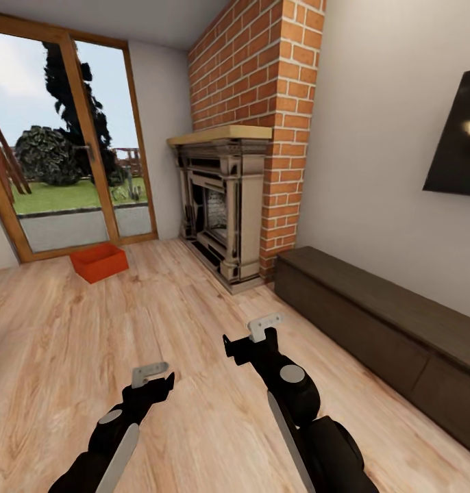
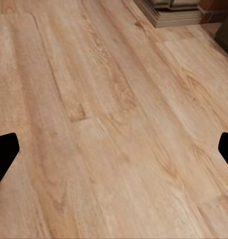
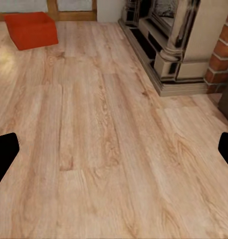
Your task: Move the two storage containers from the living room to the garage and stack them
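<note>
Both black pincers, left pincer [image 1: 156, 383] and right pincer [image 1: 252, 335], spread over wood planks; boxy orange-red storage container [image 1: 99, 261] by glass doors [image 1: 64, 137].

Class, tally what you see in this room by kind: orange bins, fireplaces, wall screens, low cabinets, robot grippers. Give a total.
Orange bins: 1
Fireplaces: 1
Wall screens: 1
Low cabinets: 1
Grippers: 2, left and right
Total: 6
</note>
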### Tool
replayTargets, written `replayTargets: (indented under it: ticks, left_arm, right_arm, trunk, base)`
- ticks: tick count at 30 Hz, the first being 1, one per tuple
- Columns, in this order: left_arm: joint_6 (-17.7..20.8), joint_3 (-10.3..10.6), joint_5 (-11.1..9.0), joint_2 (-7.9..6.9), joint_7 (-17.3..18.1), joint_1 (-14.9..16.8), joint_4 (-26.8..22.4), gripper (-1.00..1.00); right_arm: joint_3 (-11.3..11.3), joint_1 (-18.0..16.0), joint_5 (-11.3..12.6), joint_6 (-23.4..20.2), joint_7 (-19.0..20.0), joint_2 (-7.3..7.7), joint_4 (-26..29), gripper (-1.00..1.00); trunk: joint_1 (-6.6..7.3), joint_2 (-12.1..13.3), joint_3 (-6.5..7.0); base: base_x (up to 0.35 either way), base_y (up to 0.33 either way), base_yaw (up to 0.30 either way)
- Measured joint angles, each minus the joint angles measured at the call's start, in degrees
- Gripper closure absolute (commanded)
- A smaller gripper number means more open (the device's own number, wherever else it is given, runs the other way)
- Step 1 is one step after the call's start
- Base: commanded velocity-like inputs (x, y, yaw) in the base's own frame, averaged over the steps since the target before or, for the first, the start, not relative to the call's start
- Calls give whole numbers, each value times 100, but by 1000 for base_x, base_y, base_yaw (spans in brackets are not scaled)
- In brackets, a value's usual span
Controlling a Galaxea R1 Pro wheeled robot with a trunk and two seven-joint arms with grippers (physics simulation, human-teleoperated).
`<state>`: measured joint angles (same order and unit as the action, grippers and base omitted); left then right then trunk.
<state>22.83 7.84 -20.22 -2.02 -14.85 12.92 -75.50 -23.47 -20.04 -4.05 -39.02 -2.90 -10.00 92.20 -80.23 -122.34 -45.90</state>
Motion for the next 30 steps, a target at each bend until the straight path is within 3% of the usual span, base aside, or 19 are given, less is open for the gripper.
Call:
replayTargets:
  ticks: [18,30]
  left_arm:
    - [-4,1,0,0,0,0,0,-100]
    - [-7,7,9,0,0,0,0,-100]
  right_arm:
    - [0,0,0,0,0,0,0,-100]
    - [0,0,0,6,0,0,0,-100]
  trunk:
    - [0,0,39]
    - [0,0,61]
  base:
    - [330,106,278]
    - [335,12,260]
